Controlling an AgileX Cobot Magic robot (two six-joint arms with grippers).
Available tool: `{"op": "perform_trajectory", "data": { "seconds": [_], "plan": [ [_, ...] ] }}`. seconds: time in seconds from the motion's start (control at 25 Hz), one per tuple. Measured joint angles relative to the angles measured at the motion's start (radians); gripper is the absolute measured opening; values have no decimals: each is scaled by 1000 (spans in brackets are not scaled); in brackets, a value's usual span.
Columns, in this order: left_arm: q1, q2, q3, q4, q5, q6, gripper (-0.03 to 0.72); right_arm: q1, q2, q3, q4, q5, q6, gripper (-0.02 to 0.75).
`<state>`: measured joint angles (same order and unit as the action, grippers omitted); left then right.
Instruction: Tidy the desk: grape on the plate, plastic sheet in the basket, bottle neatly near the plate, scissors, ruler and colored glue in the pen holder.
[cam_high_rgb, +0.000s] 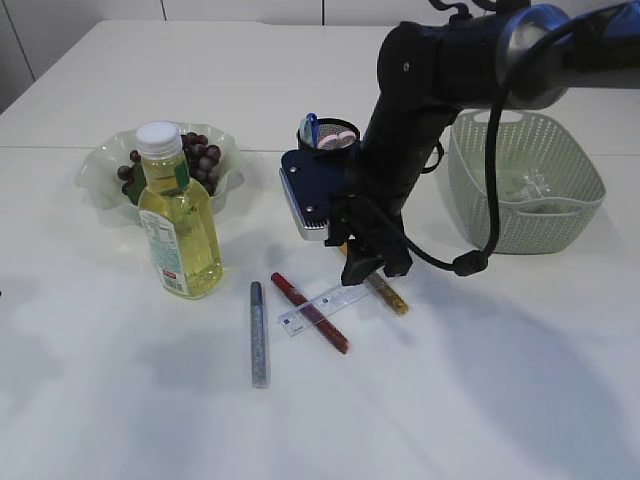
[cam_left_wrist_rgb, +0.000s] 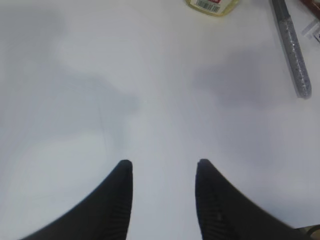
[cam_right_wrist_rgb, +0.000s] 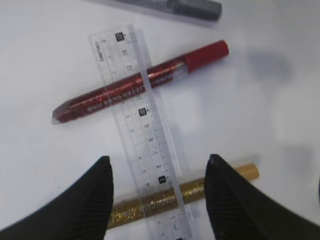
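A clear ruler (cam_right_wrist_rgb: 145, 130) lies across a red glitter glue pen (cam_right_wrist_rgb: 142, 82) and a gold glitter glue pen (cam_right_wrist_rgb: 170, 197); they also show in the exterior view: ruler (cam_high_rgb: 318, 306), red pen (cam_high_rgb: 310, 312), gold pen (cam_high_rgb: 388, 293). My right gripper (cam_right_wrist_rgb: 159, 162) is open just above the ruler and gold pen, its fingers on either side of the ruler. A silver glue pen (cam_high_rgb: 259, 334) lies to the left. The oil bottle (cam_high_rgb: 178, 215) stands by the green plate (cam_high_rgb: 95, 175) holding the grapes (cam_high_rgb: 198, 153). My left gripper (cam_left_wrist_rgb: 162, 165) is open over bare table.
A black pen holder (cam_high_rgb: 328, 137) stands behind the right arm, with scissors handles showing in it. A green basket (cam_high_rgb: 525, 180) at the right holds a clear plastic sheet (cam_high_rgb: 525, 188). A blue-and-white part of the right wrist (cam_high_rgb: 305, 195) hangs over the table.
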<state>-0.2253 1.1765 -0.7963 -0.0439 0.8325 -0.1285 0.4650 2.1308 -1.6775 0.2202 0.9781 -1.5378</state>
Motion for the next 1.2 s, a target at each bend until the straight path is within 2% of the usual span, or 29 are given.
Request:
{"op": "perform_trajectory", "data": {
  "seconds": [0.36,0.64,1.2],
  "plan": [
    [0,0,0,0,-2,0,308,0,65,-13,26,3,-70,461],
    [0,0,0,0,-5,0,308,0,75,-20,40,-19,-32,542],
    [0,0,0,0,-6,0,308,0,150,-103,40,53,-22,549]
  ]
}}
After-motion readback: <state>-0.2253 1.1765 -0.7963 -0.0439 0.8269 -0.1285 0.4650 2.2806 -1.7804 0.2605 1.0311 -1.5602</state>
